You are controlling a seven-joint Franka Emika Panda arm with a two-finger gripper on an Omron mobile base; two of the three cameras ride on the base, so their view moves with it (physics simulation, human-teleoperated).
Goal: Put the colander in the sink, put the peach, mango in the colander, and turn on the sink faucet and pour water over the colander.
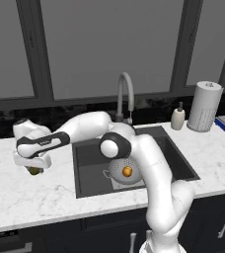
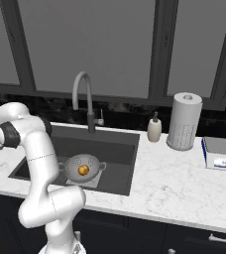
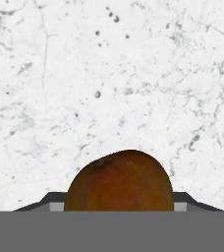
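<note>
You've got the peach sitting in the colander in the sink, so the gripper holds the mango, jaws closed on it.

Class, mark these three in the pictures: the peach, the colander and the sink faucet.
peach (image 1: 127,171): left base view, middle of the fruit.
colander (image 2: 73,165): right base view, perforated inner wall, left of the fruit.
sink faucet (image 2: 80,79): right base view, top of the arch.
</note>
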